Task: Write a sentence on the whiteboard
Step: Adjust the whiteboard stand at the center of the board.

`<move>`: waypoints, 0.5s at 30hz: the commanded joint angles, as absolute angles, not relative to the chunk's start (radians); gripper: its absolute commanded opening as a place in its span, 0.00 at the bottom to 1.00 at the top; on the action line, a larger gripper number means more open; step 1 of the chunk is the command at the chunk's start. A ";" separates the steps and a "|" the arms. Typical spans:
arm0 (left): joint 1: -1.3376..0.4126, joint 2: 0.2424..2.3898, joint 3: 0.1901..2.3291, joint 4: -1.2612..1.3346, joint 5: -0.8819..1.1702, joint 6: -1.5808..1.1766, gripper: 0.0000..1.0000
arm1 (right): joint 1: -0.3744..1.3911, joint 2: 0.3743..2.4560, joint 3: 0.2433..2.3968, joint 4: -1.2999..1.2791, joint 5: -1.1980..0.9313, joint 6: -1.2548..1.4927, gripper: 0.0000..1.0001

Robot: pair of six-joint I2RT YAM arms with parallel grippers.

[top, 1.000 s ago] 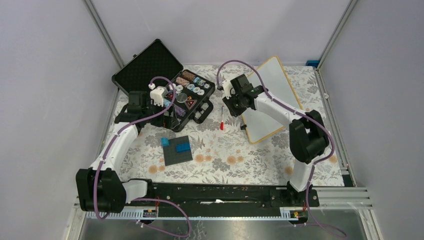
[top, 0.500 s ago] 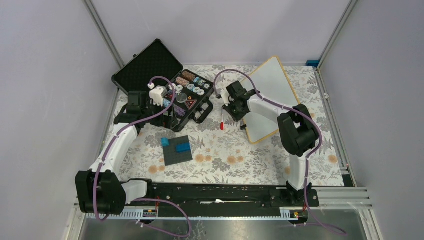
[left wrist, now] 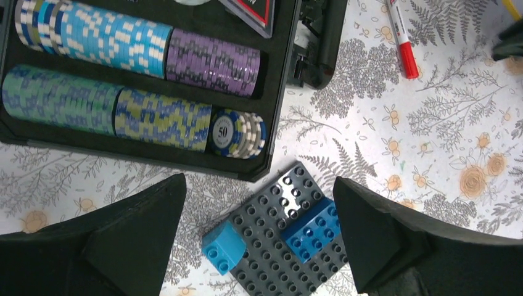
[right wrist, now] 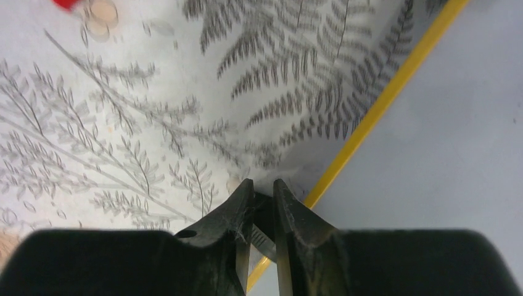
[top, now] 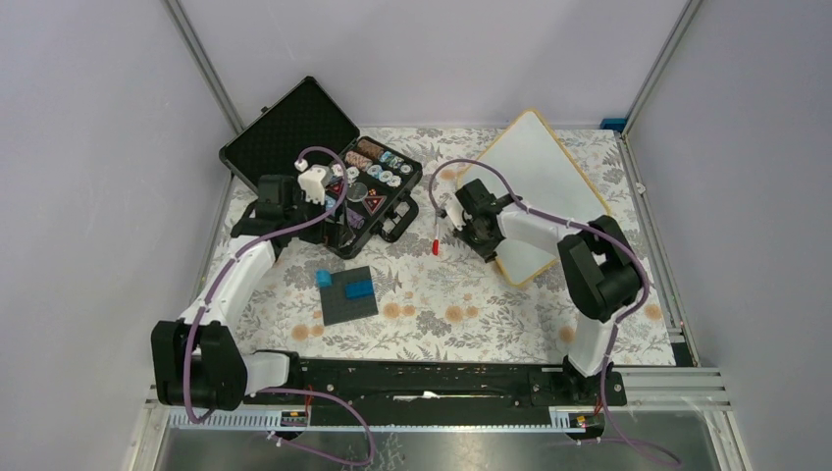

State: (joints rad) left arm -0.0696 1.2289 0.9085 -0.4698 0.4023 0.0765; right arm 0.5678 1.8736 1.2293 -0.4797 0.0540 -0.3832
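Note:
The whiteboard (top: 542, 177) lies flat at the back right, white with a tan frame, and its face is blank. No sentence shows on it. My right gripper (top: 479, 234) is at the board's near left edge. In the right wrist view the gripper (right wrist: 263, 186) is shut with its tips at a small black part at the frame (right wrist: 382, 105), beside the white face (right wrist: 450, 160). A marker with a red cap (top: 435, 237) lies on the cloth just left of that gripper and also shows in the left wrist view (left wrist: 401, 37). My left gripper (left wrist: 259, 182) is open and empty.
An open black case of poker chips (top: 329, 167) stands at the back left, under my left arm. A dark grey plate with blue blocks (top: 350, 294) lies in front of it and shows between the left fingers (left wrist: 290, 240). A floral cloth (top: 442, 304) covers the table.
My right gripper has dropped, already shut, from above the cloth to the board's near left edge. The whiteboard has swung round to the right. The left arm has barely moved.

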 commanded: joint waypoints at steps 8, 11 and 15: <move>-0.294 1.346 0.979 -0.131 0.091 -0.126 0.99 | 0.413 1.646 1.015 -0.497 0.099 -0.456 0.27; -0.362 1.399 0.990 -0.062 0.016 -0.174 0.99 | 0.334 1.618 0.981 -0.483 0.089 -0.481 0.28; -0.467 1.488 1.004 0.030 -0.104 -0.201 0.96 | 0.271 1.580 0.946 -0.462 0.081 -0.516 0.29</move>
